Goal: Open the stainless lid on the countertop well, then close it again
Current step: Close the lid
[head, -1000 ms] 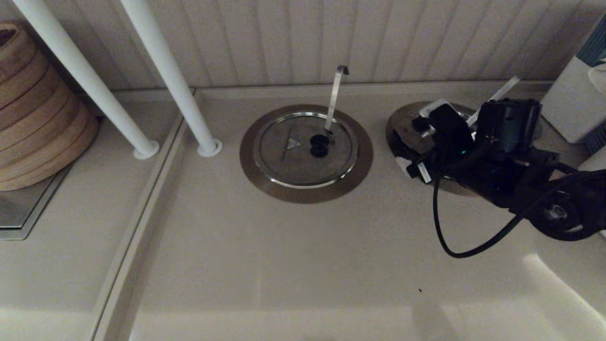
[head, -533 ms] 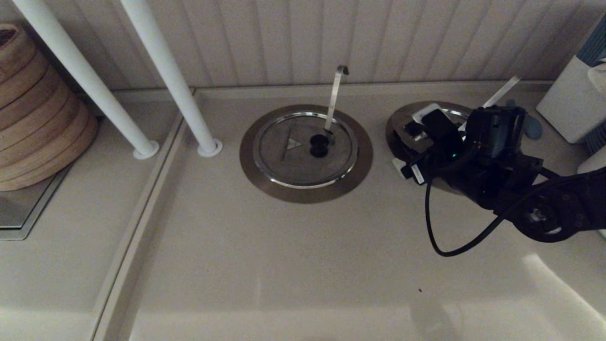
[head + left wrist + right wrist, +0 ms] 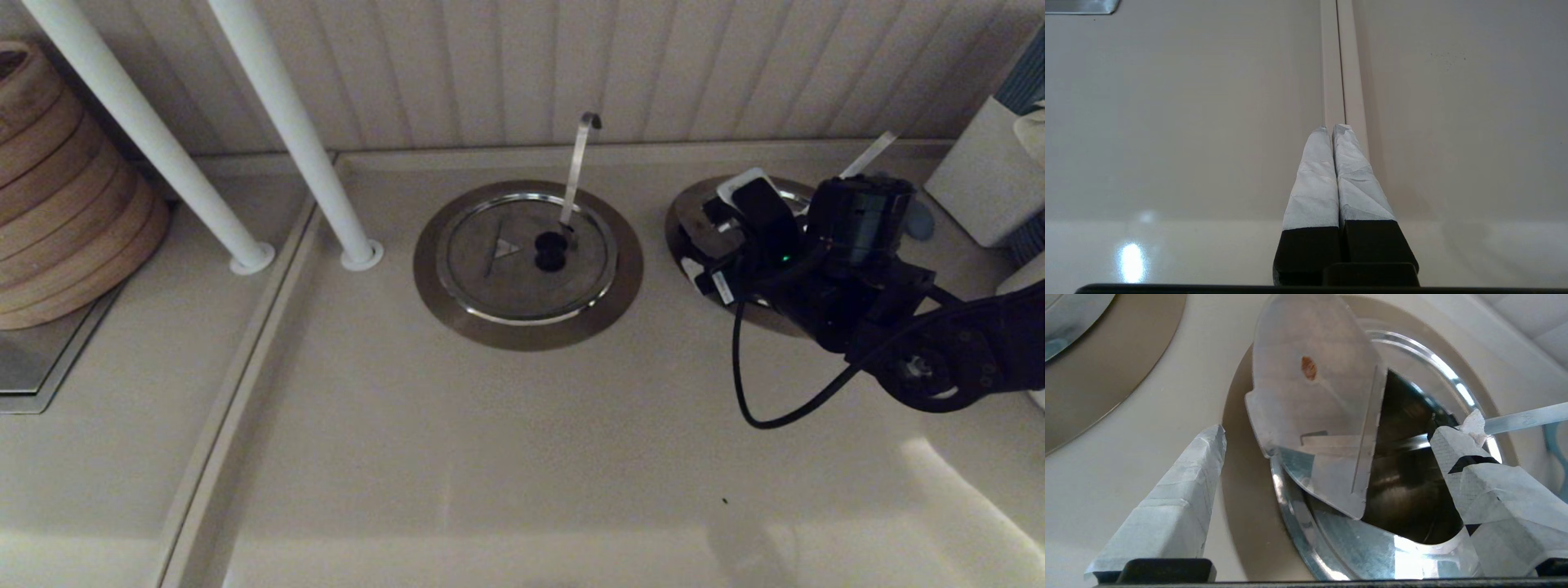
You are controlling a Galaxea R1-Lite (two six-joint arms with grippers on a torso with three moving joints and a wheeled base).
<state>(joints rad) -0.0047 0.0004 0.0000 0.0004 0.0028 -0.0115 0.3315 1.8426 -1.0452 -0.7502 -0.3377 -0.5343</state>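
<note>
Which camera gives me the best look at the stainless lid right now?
The right wrist view: the stainless lid stands folded up over the dark countertop well, between the open right claw fingers. In the head view the right arm hides almost all of it. The left wrist view shows only counter and the shut left claw.

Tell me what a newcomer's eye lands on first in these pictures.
First, the right gripper, jaws spread wide over the countertop well at the right of the counter, where the stainless lid stands folded up and the dark inside shows. Next, the twin ring at centre, shut flat, with its hook-tipped handle upright. The left gripper is parked over bare counter, jaws together.
</note>
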